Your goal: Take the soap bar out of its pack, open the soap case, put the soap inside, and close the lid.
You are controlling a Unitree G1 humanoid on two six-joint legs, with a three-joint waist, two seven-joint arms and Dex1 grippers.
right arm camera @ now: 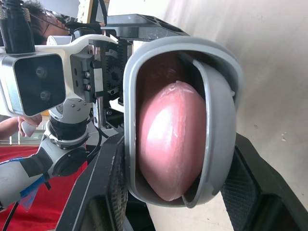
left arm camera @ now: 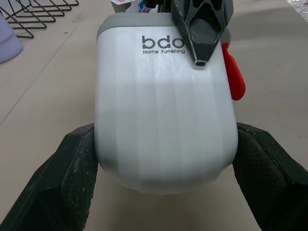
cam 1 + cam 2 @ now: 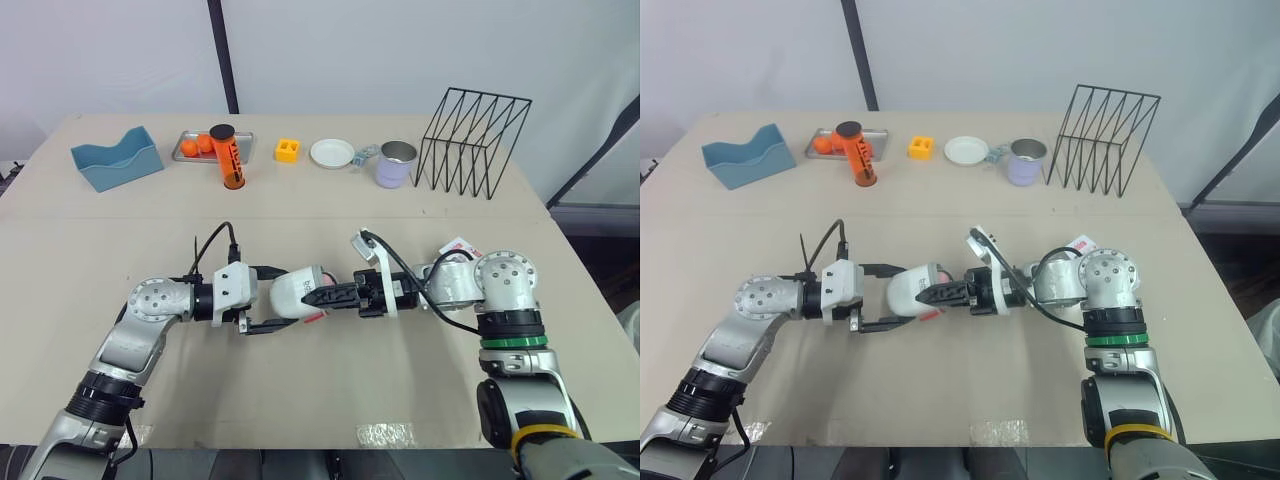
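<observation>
mid-tabletop, i have the left claw clenched on the sides of the white soap case. the right claw meets it head-on, grasping the case's open end. grey lid ajar - pink soap bar seated inside.
</observation>
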